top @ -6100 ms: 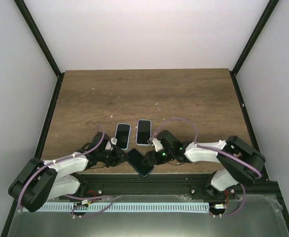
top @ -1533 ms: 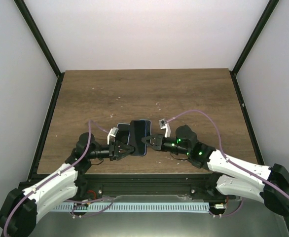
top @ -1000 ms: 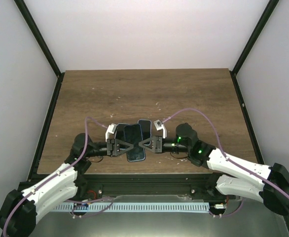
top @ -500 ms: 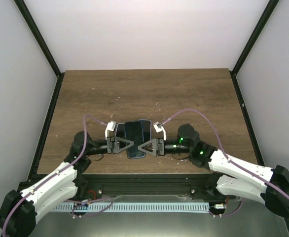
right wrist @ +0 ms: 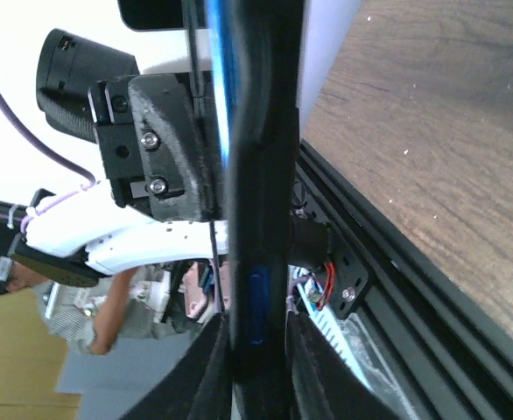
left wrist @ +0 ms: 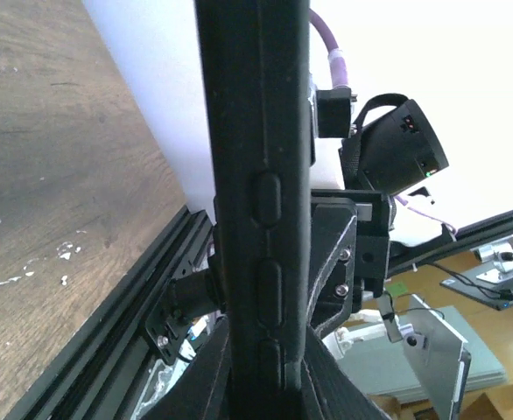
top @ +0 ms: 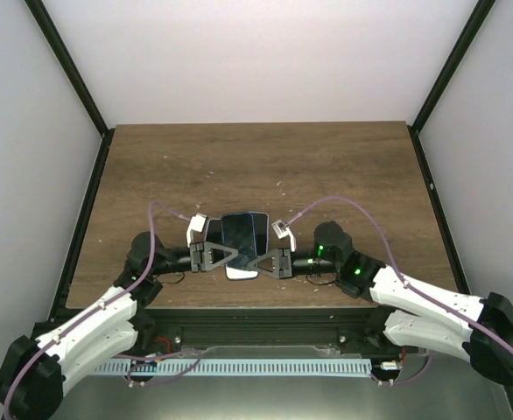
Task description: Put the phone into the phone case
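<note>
Work high and level over the table; lower flat, not corner-first. Lifted off the wood, by the look of it: phone, dark, pinched edge-on between the two tips. Just beyond and beneath those tips, two light-rimmed slabs; case likely one of these, cannot tell. Square up over it before letting go, and free one side only after seating the other. Clamped on the near edge, buttons running up from between its fingers: left gripper. Clamped on the opposite edge, directly facing: right gripper.
</note>
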